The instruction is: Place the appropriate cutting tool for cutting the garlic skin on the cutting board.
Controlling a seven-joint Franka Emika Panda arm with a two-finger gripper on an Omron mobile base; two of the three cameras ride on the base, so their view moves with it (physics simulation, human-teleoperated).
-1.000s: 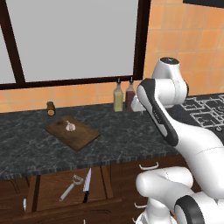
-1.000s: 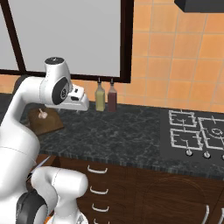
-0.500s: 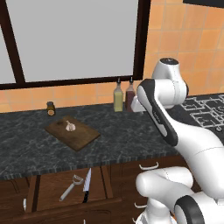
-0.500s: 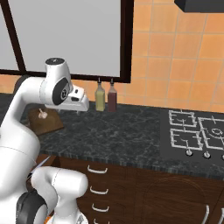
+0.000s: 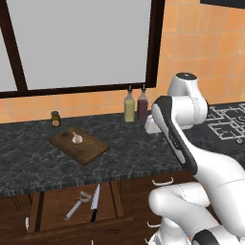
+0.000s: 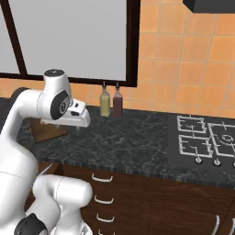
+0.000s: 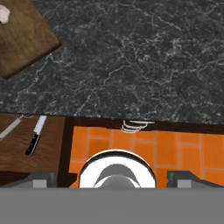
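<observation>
Presently: end effector (image 5: 152,125) poised over the dark stone bench (image 5: 134,153), carrying nothing; its fingers are spread.
Bench, speckled black, directly beneath the end effector. Open drawer (image 5: 57,210), below the bench front and to the end effector's lower left. Cutting board (image 5: 79,145), dark brown, flat on the bench well left of the end effector. Two bottles (image 5: 135,105), upright against the tiled wall just behind it. Cutting tool (image 5: 94,203), black handle, pointed silver blade, lying in the drawer apart from the board. Peeler (image 5: 78,205), silver, just beside the knife. Garlic (image 5: 75,138), resting on the board. Small jar (image 5: 56,118), beyond the board.
</observation>
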